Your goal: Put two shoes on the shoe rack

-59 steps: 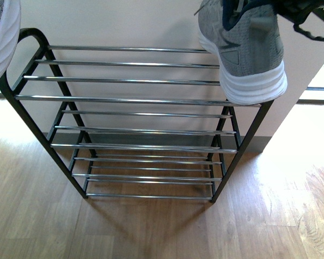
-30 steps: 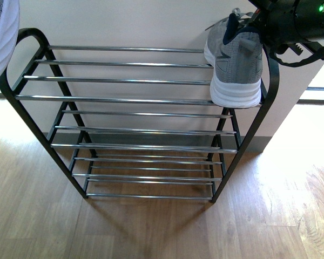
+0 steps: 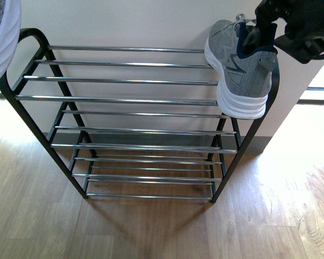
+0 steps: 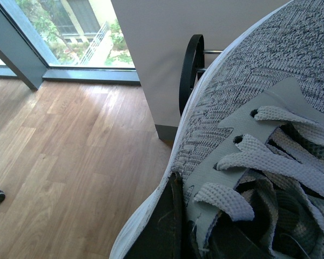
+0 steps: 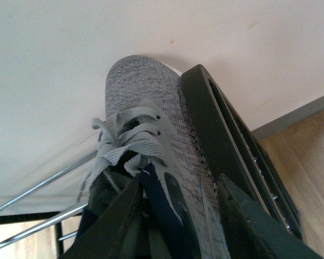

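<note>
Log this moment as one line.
right gripper: opening to let go of sneaker | sneaker: rack top tier, right end | left gripper: shut on second sneaker

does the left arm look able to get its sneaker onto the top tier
Probably yes: its sneaker hangs beside the top tier, bare at its left; the other sneaker fills only the right end.

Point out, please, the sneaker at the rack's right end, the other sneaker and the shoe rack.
sneaker at the right end (image 3: pixel 243 75): front view, grey knit side.
other sneaker (image 4: pixel 248 81): left wrist view, knit upper.
shoe rack (image 3: pixel 124 100): front view, top tier's front chrome bar.
</note>
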`<act>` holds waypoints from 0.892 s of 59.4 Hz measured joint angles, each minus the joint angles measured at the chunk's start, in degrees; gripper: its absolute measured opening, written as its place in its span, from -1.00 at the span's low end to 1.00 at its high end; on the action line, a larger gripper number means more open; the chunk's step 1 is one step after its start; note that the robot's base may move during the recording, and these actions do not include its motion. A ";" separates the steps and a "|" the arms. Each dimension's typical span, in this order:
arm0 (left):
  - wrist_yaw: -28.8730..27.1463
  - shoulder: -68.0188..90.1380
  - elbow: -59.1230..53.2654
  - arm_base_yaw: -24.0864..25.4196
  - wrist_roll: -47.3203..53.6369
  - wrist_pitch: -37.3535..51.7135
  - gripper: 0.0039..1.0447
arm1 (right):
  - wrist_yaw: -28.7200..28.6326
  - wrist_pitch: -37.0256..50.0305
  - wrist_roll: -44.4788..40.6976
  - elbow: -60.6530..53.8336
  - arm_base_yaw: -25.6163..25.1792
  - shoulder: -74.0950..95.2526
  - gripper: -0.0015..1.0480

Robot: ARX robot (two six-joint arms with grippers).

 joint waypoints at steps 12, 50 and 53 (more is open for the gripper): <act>0.00 0.00 0.00 0.00 0.00 0.00 -0.98 | -2.36 -4.85 1.81 -2.80 -3.04 -7.82 0.46; -0.11 0.00 0.00 0.04 0.00 0.00 -0.98 | -6.05 35.50 -41.38 -33.77 -11.82 -27.58 -0.08; -0.26 0.00 0.00 0.04 0.00 0.00 -0.98 | -6.03 36.15 -42.12 -35.63 -11.89 -29.42 -0.21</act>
